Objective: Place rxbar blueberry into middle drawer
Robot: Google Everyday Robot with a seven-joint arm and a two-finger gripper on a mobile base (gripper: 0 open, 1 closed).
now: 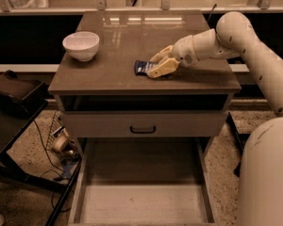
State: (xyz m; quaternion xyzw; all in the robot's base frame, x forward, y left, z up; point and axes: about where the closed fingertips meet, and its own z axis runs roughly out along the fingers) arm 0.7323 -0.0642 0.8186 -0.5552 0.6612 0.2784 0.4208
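Observation:
The rxbar blueberry (pixel 140 67), a small dark blue wrapper, lies on the cabinet top near its middle front. My gripper (pixel 152 67) reaches in from the right, low over the top. Its pale fingers (pixel 162 70) are closed around the bar's right end, and the left end sticks out. The bar still rests on the surface. The middle drawer (pixel 85 192) stands pulled out at the bottom of the view, a wide shallow tray with a plain pale floor, directly below and in front of the cabinet top.
A white bowl (pixel 81 45) sits at the top's left rear. A closed drawer front with a black handle (pixel 143 129) lies under the top. A dark cart (pixel 14 98) and cables stand left. My arm and body fill the right side.

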